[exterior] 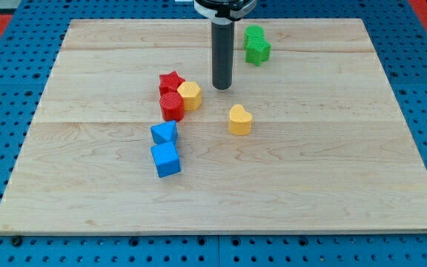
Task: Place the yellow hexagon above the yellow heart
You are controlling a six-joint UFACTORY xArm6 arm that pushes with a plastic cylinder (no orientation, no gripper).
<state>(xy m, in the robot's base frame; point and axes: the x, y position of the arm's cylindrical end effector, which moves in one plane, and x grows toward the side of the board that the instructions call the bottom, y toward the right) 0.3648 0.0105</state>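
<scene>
Item 1, yellow hexagon [190, 95]: you will find it on the wooden tabletop [332, 170], a little toward the view's left of centre and in the upper half. It touches the red cylinder-like block [172, 106] on its left and lower side, and the red star [170, 81] sits just beside it, up and to the left.

Item 2, yellow heart [239, 119]: stands alone, near the hexagon, down and toward the view's right of it, with bare wood between the two.

Item 3, my tip [222, 87]: your arm carries no pincer, so there is nothing to report as apart, together or clamped; it ends in a straight dark rod. The tip rests on the tabletop just beside the hexagon, on the hexagon's right and slightly higher in the view, with a narrow gap showing. It lies above the heart and slightly to its left.

Item 4, blue blocks: a blue triangle-like piece [164, 133] below the red pair, and a blue cube [166, 159] directly under it, touching or nearly so.

Item 5, green blocks: two pieces close together near the view's top, the upper green block [253, 33] and the lower green star-like block [258, 50], shapes hard to make out.

Containers: you have only the flat tabletop carrying all eight blocks.
</scene>
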